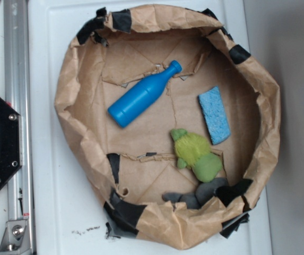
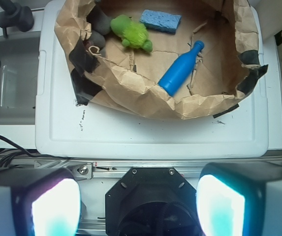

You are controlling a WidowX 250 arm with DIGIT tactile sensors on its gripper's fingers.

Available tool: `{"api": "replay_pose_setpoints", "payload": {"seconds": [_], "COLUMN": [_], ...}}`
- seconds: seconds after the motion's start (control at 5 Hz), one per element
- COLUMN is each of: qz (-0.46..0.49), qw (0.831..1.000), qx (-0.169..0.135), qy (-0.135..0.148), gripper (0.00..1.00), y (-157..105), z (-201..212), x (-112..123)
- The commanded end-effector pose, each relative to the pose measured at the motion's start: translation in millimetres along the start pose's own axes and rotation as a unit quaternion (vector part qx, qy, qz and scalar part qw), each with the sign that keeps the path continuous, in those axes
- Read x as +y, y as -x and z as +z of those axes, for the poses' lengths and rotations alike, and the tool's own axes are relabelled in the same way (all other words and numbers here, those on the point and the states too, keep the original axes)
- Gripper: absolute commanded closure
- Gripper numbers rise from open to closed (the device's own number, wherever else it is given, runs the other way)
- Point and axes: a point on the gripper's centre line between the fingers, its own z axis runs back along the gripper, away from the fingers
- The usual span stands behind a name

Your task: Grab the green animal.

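**Plush target waits in the paper bin**

The green animal (image 1: 196, 154) lies near the paper bin's (image 1: 67, 90) lower rim, just beside the blue sponge (image 1: 214, 115), apart from the blue bottle (image 1: 142, 95). It looks light and squashy; the fuzzy middle seems the best place to pinch. The gripper (image 2: 138, 204) hangs wide open, well short of the bin. Dark grey lumps (image 1: 197, 195) beside the toy are hard to identify.
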Motion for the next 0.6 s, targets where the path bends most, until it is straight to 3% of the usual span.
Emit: {"api": "replay_pose_setpoints", "payload": {"seconds": [0.0, 0.2, 0.4], "qz": [0.000, -0.104, -0.140], "qw": [1.000, 0.992, 0.986], "qx": [0.000, -0.029, -0.061], "qy": [0.000, 0.058, 0.069], "gripper": [0.00, 0.00, 0.00], "y": [0, -47, -95], "z": [0, -45, -67], "x": [0, 22, 33]}}
